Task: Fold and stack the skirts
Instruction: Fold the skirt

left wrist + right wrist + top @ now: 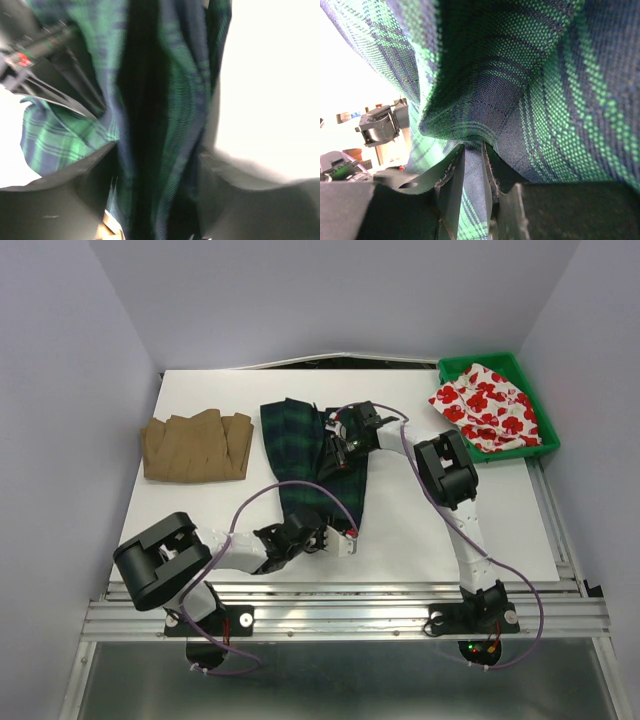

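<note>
Centre blocked, right side open.
I have bare table to pass through right of the right arm, and a smaller patch on the near side of the tan skirt. The plaid skirt runs down the middle with both arms reaching onto it, and the left arm has a purple cable arching above the surface. The green bin, holding the floral skirt, closes the far right corner. Only a narrow strip separates tan and plaid.
</note>
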Tool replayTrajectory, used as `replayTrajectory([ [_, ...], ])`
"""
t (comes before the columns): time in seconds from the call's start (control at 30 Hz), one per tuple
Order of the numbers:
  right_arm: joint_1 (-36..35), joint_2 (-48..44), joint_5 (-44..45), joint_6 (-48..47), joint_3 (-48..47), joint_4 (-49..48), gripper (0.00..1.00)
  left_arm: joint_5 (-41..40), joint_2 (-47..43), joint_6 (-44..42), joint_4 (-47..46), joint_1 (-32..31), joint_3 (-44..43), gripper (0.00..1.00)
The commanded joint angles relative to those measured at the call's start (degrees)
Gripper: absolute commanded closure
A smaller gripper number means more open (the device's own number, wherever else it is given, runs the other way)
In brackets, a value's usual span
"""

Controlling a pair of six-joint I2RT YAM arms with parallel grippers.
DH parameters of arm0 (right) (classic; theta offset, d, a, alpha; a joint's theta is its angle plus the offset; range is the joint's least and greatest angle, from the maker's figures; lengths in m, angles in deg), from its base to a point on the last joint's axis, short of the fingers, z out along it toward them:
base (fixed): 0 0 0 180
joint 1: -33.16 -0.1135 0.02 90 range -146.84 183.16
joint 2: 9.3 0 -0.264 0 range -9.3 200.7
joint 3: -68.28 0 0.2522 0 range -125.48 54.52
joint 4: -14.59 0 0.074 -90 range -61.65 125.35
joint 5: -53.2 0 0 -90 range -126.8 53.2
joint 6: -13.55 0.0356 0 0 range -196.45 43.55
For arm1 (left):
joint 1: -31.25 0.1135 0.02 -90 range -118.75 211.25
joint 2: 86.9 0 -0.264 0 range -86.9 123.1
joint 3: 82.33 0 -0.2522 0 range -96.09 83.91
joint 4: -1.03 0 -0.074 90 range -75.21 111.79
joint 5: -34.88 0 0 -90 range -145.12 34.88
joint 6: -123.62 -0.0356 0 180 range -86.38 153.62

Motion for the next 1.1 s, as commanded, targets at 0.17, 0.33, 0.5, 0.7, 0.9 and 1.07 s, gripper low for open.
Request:
replayTrajectory([
  [0.17,-1.40,0.63,11.20,-7.54,6.29,2.87,0.73,-5.58,-2.27,2.84,3.90,0.43,-3.67,0.80],
  [0.33,-2.63,-8.85,13.56,-10.44,9.81,-0.99,0.54,-0.67,-7.18,8.81,20.84,1.05,-9.91,1.00],
  [0.5,-0.71,-14.05,18.93,-11.32,0.43,-0.82,0.31,8.91,-11.15,13.55,36.91,0.53,-14.13,1.00],
  [0.7,3.43,-6.61,21.04,-11.50,-20.22,1.63,0.23,15.60,-12.64,15.23,48.71,0.52,-17.47,1.00],
  [0.9,3.44,0.70,20.43,-13.25,-26.13,0.40,0.21,21.04,-13.79,15.85,56.80,0.52,-23.35,1.00],
  [1.07,3.44,3.87,16.66,-13.26,-21.84,-1.96,0.22,26.31,-12.91,16.29,63.21,0.52,-29.15,1.00],
])
